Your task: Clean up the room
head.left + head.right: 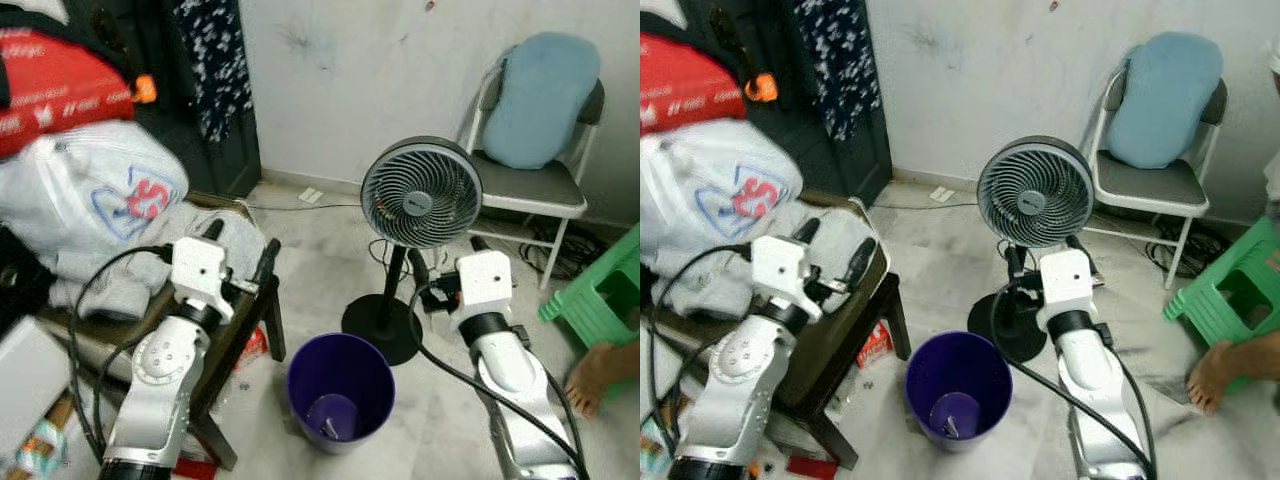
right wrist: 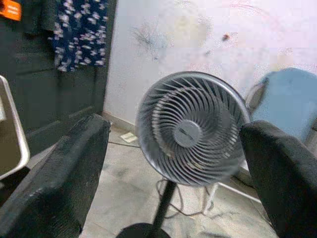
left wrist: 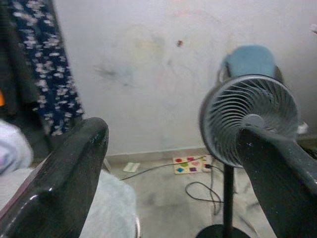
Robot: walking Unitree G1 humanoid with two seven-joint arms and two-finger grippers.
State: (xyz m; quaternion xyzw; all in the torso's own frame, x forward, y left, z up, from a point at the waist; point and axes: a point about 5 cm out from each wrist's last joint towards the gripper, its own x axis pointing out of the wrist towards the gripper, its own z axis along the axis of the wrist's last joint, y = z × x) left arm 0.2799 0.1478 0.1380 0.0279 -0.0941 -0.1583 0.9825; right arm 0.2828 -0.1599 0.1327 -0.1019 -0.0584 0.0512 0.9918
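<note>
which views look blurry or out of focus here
Left wrist view: soft throughout, the fan and wall hazy, the near fingers smeared. Right wrist view: fan grille sharper, fingers blurred. Eye views: mostly clear, flat indoor light, no strong glare.

Soft even daylight; wrist views slightly blurred

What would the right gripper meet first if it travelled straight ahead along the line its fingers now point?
Most likely the standing fan. The right gripper is open and empty, and the fan's round grille sits between its fingers in the right wrist view. Depth is unclear, but nothing appears nearer on that line.
</note>
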